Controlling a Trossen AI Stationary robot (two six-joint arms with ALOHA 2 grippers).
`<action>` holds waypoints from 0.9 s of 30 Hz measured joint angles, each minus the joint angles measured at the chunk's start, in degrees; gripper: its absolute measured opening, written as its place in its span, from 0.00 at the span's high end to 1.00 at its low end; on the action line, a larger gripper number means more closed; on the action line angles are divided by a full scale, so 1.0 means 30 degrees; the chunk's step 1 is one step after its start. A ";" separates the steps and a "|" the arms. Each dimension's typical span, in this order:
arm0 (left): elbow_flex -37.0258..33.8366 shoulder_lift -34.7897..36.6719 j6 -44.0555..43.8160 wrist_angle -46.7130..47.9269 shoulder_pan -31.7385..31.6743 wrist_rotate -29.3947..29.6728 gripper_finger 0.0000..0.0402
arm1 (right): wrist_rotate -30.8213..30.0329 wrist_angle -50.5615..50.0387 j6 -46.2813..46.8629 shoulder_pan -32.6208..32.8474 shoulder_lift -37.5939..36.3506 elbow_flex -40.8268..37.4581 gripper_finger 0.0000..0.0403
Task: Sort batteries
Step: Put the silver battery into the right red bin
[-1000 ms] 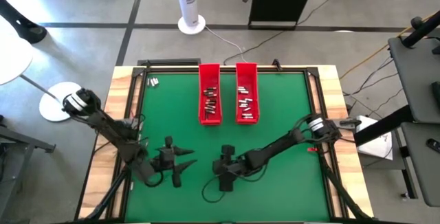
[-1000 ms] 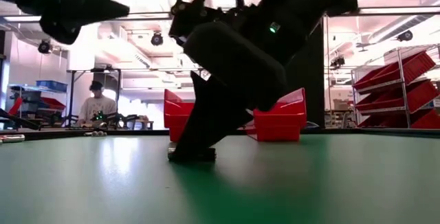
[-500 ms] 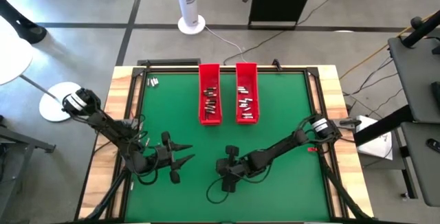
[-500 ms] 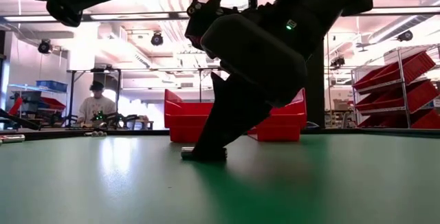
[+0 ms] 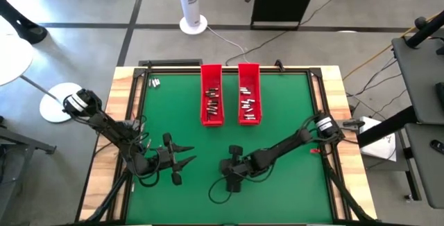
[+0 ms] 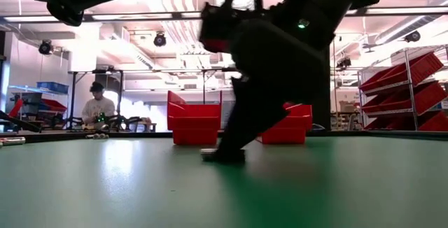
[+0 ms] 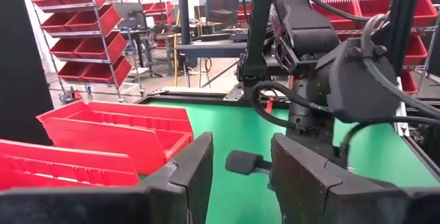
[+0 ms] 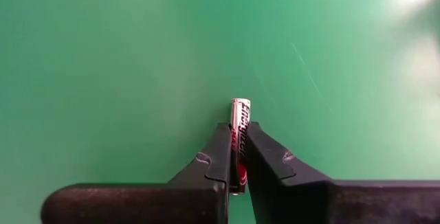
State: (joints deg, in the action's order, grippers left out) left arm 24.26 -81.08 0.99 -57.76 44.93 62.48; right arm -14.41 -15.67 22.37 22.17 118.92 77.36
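A green tabletop (image 5: pixel 277 108) framed in pale wood is seen from above, set on a grey floor where a white tower fan (image 5: pixel 189 3) stands beyond the far edge. Level across the surface, a workshop is shown with red bins on wire shelving (image 6: pixel 409 91) and a person (image 6: pixel 96 106) seated at a distant bench. Two long red trays (image 5: pixel 211 94) lie side by side well ahead of both sets of jaws, each holding several batteries (image 5: pixel 248 104); a few more small cylinders (image 5: pixel 154 82) are left near the far left corner.

The right gripper (image 8: pixel 236 157) is lowered to the green surface near the front middle, and its jaws are clamped on a single battery (image 8: pixel 238 124) with red and silver print, whose end projects beyond the fingertips. In the low view the same battery (image 6: pixel 208 154) is seen lying at the surface under the dark gripper.

The left gripper (image 7: pixel 237 172) is held to the left of the right one, its jaws standing partly apart with nothing between them
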 joint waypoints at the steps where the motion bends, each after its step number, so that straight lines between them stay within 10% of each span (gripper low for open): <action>1: 0.0006 0.0000 0.0000 -0.0007 0.0000 0.0000 0.68 | 0.0028 -0.0409 -0.0033 -0.0028 -0.0291 -0.0044 0.95; 27: 0.0011 -0.0015 -0.0204 -0.0035 -0.0007 0.0000 0.68 | 0.3467 -0.8279 0.0556 -0.1059 -0.1722 -0.0517 0.90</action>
State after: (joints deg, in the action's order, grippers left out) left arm 24.29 -81.12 0.38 -57.86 44.91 62.48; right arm -4.01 -40.51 24.04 18.99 113.75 75.81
